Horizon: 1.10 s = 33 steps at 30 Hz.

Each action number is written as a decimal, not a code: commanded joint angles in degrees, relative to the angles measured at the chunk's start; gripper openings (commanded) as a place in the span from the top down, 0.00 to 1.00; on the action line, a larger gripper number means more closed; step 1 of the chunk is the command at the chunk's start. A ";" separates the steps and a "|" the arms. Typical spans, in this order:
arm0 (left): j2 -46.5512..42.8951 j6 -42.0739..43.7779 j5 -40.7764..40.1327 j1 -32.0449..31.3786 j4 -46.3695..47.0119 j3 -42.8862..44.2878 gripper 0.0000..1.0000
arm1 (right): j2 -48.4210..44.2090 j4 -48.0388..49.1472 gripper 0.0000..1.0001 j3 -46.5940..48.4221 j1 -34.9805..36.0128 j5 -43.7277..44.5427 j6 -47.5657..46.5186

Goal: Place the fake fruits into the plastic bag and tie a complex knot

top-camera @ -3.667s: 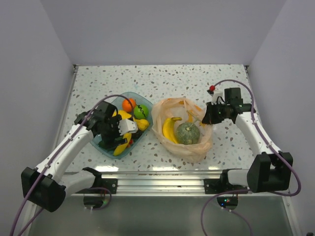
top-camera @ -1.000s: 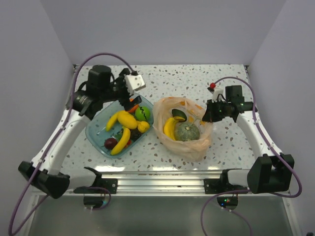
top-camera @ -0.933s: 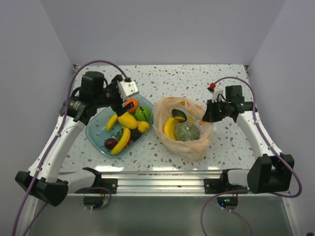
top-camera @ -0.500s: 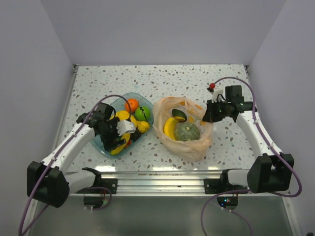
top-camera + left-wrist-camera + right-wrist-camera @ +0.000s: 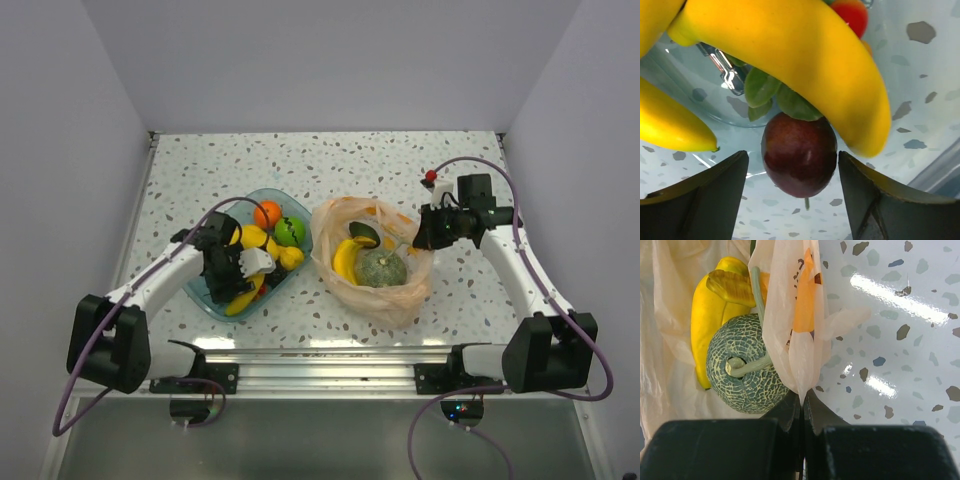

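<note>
The left gripper [image 5: 793,172] is down in the clear blue tray [image 5: 690,85] with its jaws released, one finger on either side of the dark plum [image 5: 799,160] and a gap showing on both sides, so nothing is grasped. The plum lies on the tray floor with green leaves at its 12 o'clock, and a yellow banana [image 5: 805,65] arches over it from 11 o'clock to 3 o'clock; a second banana tip [image 5: 670,130] points in from 9 o'clock. In the top view the orange [image 5: 265,213] sits at the tray's 12 o'clock corner and the green ball [image 5: 288,230] at its 2 o'clock. The right gripper [image 5: 802,397] is clenched on a fold of the plastic bag [image 5: 390,298], pinching the rim at the bag's 2 o'clock side and holding it up. The bag rests on the speckled table [image 5: 330,165] at 3 o'clock of the tray, just beside it, its mouth open. Inside lie the grey-green melon [image 5: 742,367] and, touching it at 9 o'clock, another banana [image 5: 702,325].
</note>
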 commanded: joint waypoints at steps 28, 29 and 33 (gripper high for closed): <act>14.89 -26.77 31.28 -29.24 19.62 41.16 0.70 | -0.10 0.03 1.00 0.55 0.34 0.10 -1.30; 16.39 -28.52 31.55 -30.56 20.79 42.47 0.70 | -0.10 -0.14 1.00 0.64 0.34 -0.08 -1.30; 23.76 -33.18 34.18 -38.28 25.53 45.29 0.69 | -0.19 -0.76 1.00 0.90 0.34 0.18 -1.21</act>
